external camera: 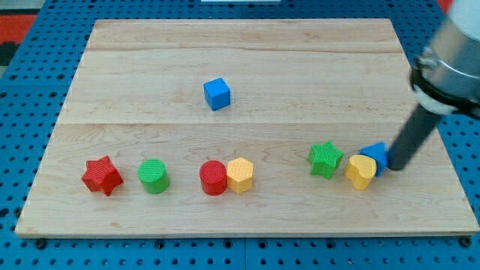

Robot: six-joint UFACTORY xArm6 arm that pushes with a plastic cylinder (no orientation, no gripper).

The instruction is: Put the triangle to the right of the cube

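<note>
A blue cube stands alone on the upper middle of the wooden board. A blue triangle lies at the lower right, touching a yellow heart-shaped block on its left. My tip is at the triangle's right side, touching or nearly touching it. The dark rod slants up to the view's right.
A green star lies just left of the yellow heart. Along the lower part of the board lie a red star, a green cylinder, a red cylinder and a yellow hexagon touching it.
</note>
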